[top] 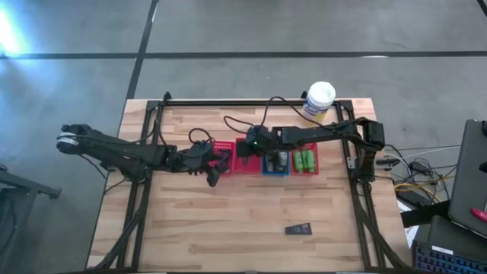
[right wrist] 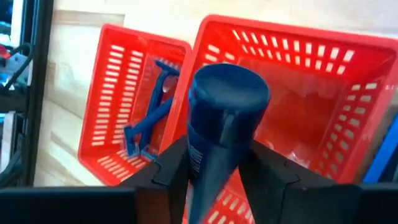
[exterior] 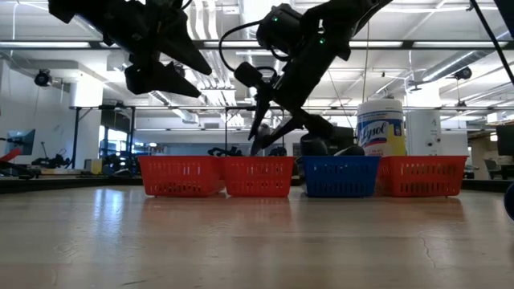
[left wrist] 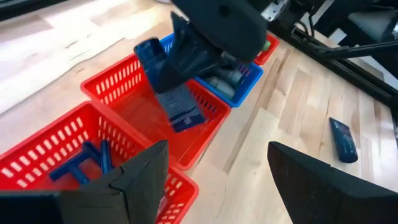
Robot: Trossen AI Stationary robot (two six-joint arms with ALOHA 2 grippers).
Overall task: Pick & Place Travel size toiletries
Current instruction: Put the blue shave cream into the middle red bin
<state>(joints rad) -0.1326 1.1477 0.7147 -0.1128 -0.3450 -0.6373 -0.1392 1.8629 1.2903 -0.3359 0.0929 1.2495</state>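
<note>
Right gripper [right wrist: 214,168], fingers narrowed on a dark blue tube [right wrist: 221,118], hangs above the second red basket [right wrist: 348,81] in the row of four on the bench [top: 243,221]. Left gripper [left wrist: 217,177], fingers wide and holding nothing, waits above the first red basket [left wrist: 56,149], which holds the blue razors [left wrist: 84,165]. Green bottles [top: 306,160] lie in the far-right red basket; one more dark tube [top: 299,228] lies alone on the near bench.

Risks, as judged: the tube stands tilted in the fingers, so on release it may strike the rim and tip out; the two grippers are close together, and a move by either could knock the light baskets out of line.
</note>
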